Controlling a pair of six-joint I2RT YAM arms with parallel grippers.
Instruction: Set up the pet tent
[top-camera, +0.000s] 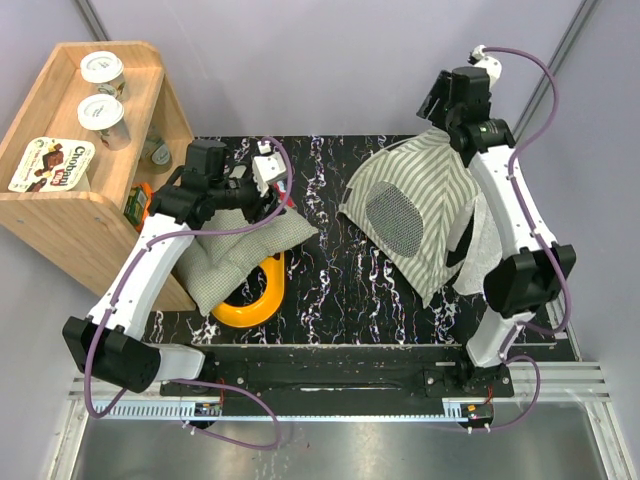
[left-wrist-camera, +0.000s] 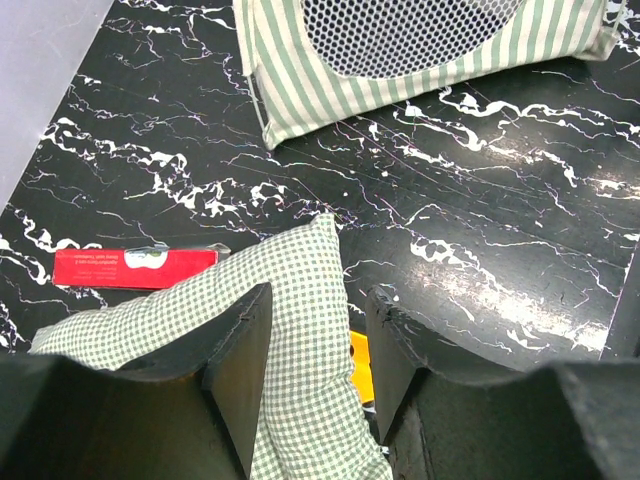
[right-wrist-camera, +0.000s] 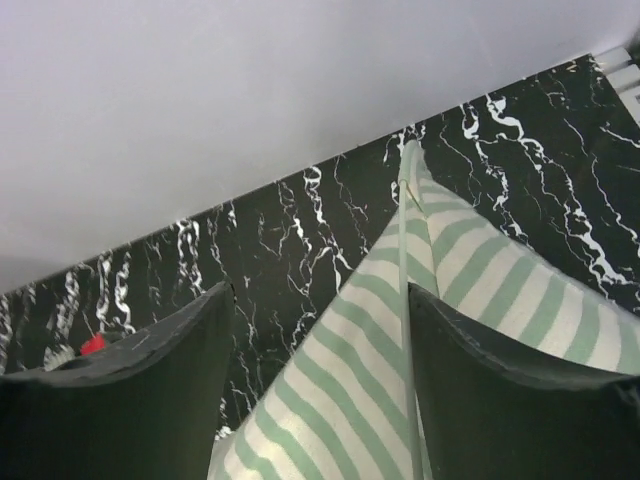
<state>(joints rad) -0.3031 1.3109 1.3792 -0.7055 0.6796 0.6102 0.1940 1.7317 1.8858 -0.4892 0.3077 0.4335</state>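
Standing at far left, wooden shelf carries two lidded cups and a chocolate box. Left gripper is just right of the shelf, high over the black marbled table. Its fingers are partway apart and hover above the green-checked cushion. They do not pinch it; a yellow sliver shows between the fabric and one finger. A yellow ring lies partly under the cushion's near edge. A flat red box lies on the table beside the cushion.

Pet tent sits on the table's right half, well apart from the cushion, with its round mesh window facing up and left. White lace shows on its right side, by the right arm. Right gripper is at the tent's far top corner. Its fingers are spread wide, and the striped ridge and thin white pole lie between them, unclamped.
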